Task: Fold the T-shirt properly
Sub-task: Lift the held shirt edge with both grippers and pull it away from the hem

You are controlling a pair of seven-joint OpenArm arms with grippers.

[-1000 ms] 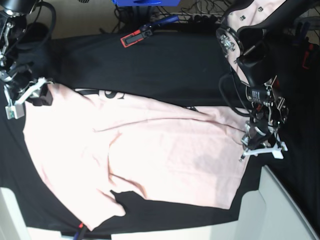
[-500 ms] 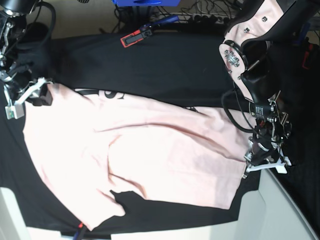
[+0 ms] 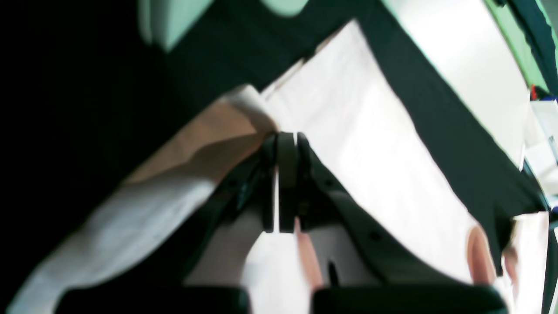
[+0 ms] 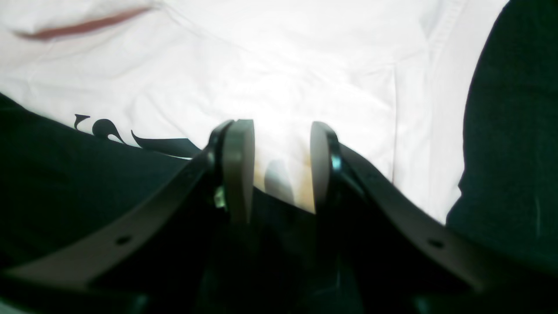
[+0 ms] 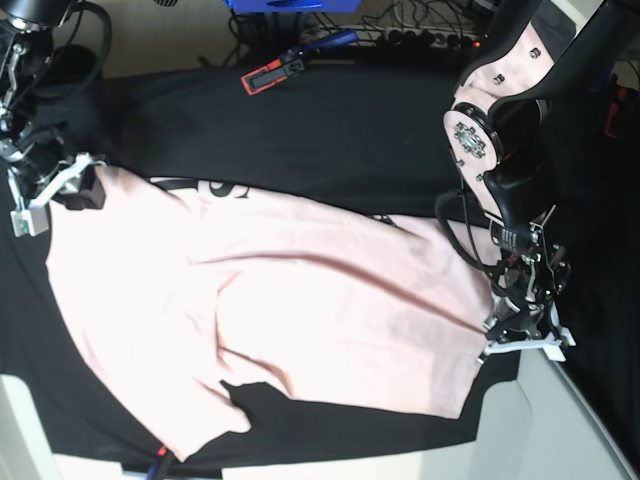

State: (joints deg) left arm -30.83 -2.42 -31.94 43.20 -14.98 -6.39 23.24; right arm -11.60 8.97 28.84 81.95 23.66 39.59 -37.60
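Observation:
The pale pink T-shirt (image 5: 300, 300) lies spread on the black cloth (image 5: 350, 130), with black lettering (image 5: 205, 187) showing at its far edge. My left gripper (image 5: 517, 335) is at the shirt's right edge. In the left wrist view this gripper (image 3: 285, 135) is shut, with a fold of the T-shirt (image 3: 357, 109) pinched between its jaws. My right gripper (image 5: 75, 185) sits at the shirt's far left corner. Seen from the right wrist, it (image 4: 281, 144) has its jaws apart over the T-shirt's (image 4: 283, 65) edge, near the lettering (image 4: 161, 146).
A red and black tool (image 5: 265, 77) lies on the cloth at the back, with a blue object (image 5: 290, 5) and cables behind it. The white table surface (image 5: 560, 420) shows at the front right, beyond the cloth's edge.
My left gripper has moved toward the front of the table, drawing the shirt's right edge with it. The right arm has stayed still.

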